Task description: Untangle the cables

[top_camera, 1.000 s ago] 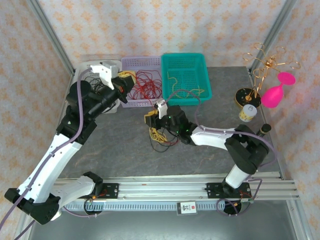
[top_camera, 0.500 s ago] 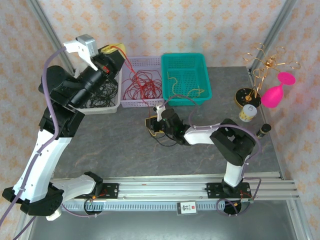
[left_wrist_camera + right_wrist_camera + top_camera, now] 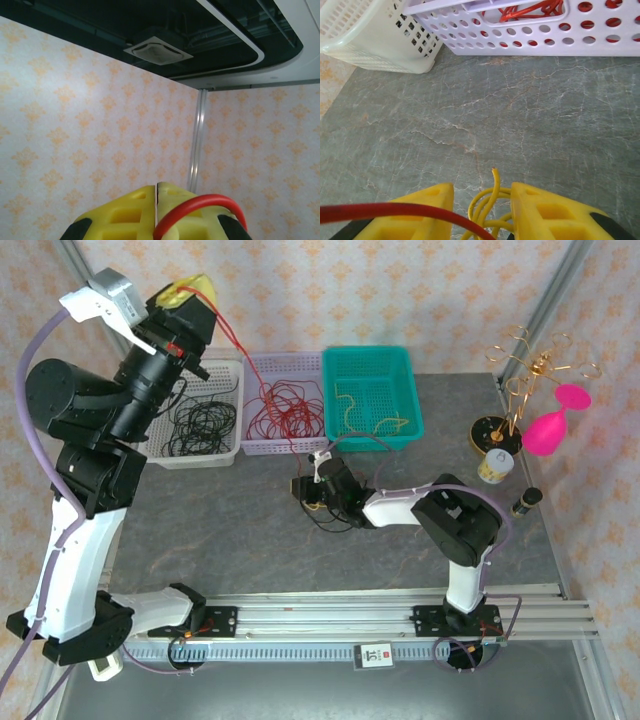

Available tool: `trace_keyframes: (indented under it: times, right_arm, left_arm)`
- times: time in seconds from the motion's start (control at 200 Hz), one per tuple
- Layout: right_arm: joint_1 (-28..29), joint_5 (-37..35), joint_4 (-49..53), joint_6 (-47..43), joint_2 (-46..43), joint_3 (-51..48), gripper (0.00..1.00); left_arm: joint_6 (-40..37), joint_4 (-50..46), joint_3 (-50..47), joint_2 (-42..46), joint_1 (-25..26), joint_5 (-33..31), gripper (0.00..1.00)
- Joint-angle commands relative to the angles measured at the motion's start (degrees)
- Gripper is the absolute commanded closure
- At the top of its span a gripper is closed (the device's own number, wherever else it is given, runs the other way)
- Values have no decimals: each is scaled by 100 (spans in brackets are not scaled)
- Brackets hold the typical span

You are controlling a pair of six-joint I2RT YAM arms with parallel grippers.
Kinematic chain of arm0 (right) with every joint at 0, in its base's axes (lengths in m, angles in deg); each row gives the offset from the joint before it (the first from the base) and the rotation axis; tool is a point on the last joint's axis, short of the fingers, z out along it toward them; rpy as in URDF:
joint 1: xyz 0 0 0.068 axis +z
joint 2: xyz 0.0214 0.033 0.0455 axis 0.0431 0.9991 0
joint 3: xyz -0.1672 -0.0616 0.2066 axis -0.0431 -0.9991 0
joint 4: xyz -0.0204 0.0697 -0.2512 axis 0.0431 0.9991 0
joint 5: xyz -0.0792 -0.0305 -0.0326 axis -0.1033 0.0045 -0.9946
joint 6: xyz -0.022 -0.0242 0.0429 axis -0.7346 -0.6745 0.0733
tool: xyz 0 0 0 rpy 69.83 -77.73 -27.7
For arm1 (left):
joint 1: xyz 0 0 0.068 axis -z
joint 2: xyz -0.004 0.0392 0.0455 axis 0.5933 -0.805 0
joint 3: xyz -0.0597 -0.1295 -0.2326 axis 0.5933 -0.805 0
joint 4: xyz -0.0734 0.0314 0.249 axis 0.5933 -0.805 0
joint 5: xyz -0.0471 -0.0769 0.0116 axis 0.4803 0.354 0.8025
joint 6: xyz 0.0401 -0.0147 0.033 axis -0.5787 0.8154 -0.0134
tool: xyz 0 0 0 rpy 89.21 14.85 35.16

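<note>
My left gripper (image 3: 190, 290) hangs high, shut hard on a red cable (image 3: 200, 209) that loops over its fingertips. Below the gripper, that cable slants down to the red coils in the purple basket (image 3: 283, 364). Further right and much lower, my right gripper (image 3: 310, 488) sits down at the surface (image 3: 530, 115) on the small tangle (image 3: 330, 518). It is partly open, with yellow strands (image 3: 490, 197) lying loose in the gap, and a red strand crosses over its left finger.

My worry is that red strand. I judge it belongs to the cable I'm holding up. If so, any further lift on the left could drag it across the right gripper, cinch the knot underneath, or haul coils out of the basket. With nothing pinched on the right, the whole tangle could also slide along the surface instead of separating.
</note>
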Motion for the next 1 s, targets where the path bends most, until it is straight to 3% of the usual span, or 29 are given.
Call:
trace_keyframes:
  times: [0.0, 0.375, 0.696, 0.996]
  right_arm:
    - [-35, -235, 54, 384, 94, -111, 64]
    - [-118, -410, 247, 1256, 308, -108, 62]
    - [-408, -220, -553, 2172, 291, -723, 56]
    - [-324, -18, -810, 1192, -776, -983, 50]
  left_arm:
    - [-363, 285, 424, -130, 51, -516, 100]
    - [-748, 709, 1129, -376, 55, -1077, 100]
    - [-1207, 398, 2035, -840, 49, -1477, 100]
    - [-1127, 244, 1553, -788, 49, -1425, 100]
